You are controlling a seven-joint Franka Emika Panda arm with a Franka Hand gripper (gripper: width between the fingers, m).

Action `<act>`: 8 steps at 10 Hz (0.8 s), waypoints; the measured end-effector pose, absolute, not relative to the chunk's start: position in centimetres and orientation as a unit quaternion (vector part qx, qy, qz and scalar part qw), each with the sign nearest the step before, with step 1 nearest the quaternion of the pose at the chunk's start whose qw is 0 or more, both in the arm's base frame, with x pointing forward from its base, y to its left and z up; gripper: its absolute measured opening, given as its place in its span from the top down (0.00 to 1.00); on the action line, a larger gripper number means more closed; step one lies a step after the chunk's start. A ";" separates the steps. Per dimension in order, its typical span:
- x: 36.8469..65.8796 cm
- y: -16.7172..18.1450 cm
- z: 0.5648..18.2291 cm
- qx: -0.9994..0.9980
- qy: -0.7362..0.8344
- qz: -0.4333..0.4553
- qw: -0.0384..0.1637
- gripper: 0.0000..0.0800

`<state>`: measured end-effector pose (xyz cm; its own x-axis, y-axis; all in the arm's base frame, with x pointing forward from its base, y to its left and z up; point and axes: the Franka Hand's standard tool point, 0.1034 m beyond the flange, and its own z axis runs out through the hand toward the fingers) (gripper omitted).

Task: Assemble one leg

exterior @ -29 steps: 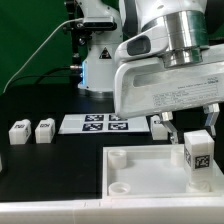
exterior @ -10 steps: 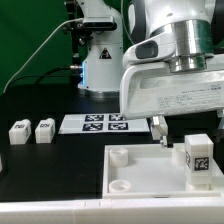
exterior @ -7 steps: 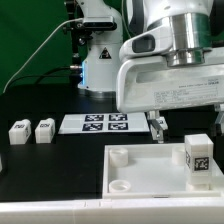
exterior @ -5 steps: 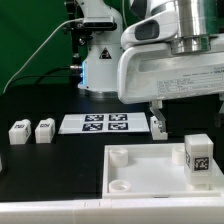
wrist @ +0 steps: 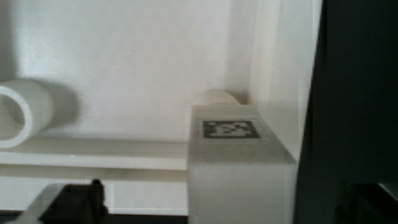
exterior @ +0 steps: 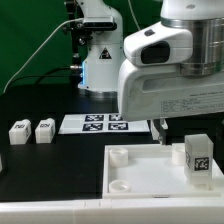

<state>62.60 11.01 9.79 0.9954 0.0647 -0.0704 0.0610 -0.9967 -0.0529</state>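
Note:
A white leg (exterior: 198, 160) with a black-and-white tag stands upright in the right near corner of the large white tray (exterior: 145, 178). My gripper (exterior: 188, 132) hangs just above it with its jaws apart, holding nothing. In the wrist view the leg (wrist: 240, 165) rises between the two dark fingertips (wrist: 71, 200), apart from both, its tag facing the camera. A round corner socket (wrist: 27, 112) of the tray (wrist: 125, 60) shows beside it. The gripper (wrist: 222, 205) is open.
Two more small white legs (exterior: 18, 131) (exterior: 44, 130) lie on the black table at the exterior view's left. The marker board (exterior: 95, 124) lies behind the tray. A white robot base (exterior: 100, 55) and cables stand at the back.
The gripper has risen off the upright leg and shifted slightly. The leg stays standing in the tray corner; nothing else moved.

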 end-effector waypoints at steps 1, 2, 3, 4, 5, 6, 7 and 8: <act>62.6 11.1 9.8 -0.999 -0.032 0.036 0.026 0.19; 62.7 11.2 9.5 -0.999 -0.031 0.029 0.026 0.19; 62.7 11.1 9.3 -0.999 -0.030 0.022 0.026 0.19; 62.7 11.1 9.3 -0.999 -0.022 0.023 0.026 0.19; 62.7 11.1 9.2 -0.999 -0.007 0.024 0.025 0.35; 62.7 11.1 9.2 -0.999 -0.008 0.024 0.025 0.52; 62.7 11.2 9.2 -0.998 0.047 0.025 0.025 0.52; 62.7 11.3 9.2 -0.994 0.100 0.027 0.024 0.63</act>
<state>62.65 11.25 9.23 0.9784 -0.1983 -0.0576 -0.2008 -0.9787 -0.0417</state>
